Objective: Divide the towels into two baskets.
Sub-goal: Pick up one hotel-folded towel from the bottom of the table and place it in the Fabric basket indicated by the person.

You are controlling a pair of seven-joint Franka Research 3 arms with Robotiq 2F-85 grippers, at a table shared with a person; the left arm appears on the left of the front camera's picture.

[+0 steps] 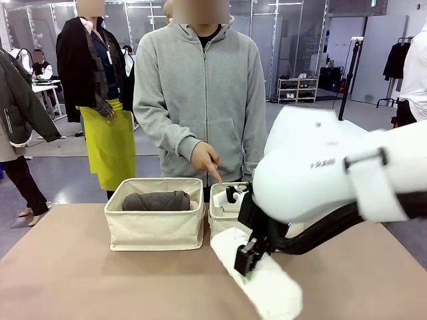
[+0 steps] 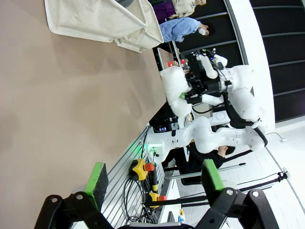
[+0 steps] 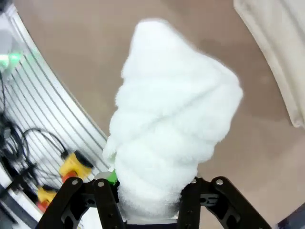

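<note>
My right gripper (image 1: pixel 247 257) is shut on a white rolled towel (image 1: pixel 267 283), held just above the table's front, in front of the right basket (image 1: pixel 220 212). In the right wrist view the white towel (image 3: pixel 171 124) bulges out between the fingers of the right gripper (image 3: pixel 147 193). A dark grey towel (image 1: pixel 155 201) lies in the left basket (image 1: pixel 155 227). My left gripper (image 2: pixel 155 176) stands open over bare table with nothing between its green pads (image 2: pixel 97 176). Far off in that view are the white towel (image 2: pixel 174 90) and the baskets (image 2: pixel 105 21).
A person in a grey hoodie stands at the far edge, one hand (image 1: pixel 207 160) pointing down at the right basket. The brown table (image 1: pixel 73 273) is bare at the front left. My right arm (image 1: pixel 320 177) covers much of the right basket. Other people stand farther back.
</note>
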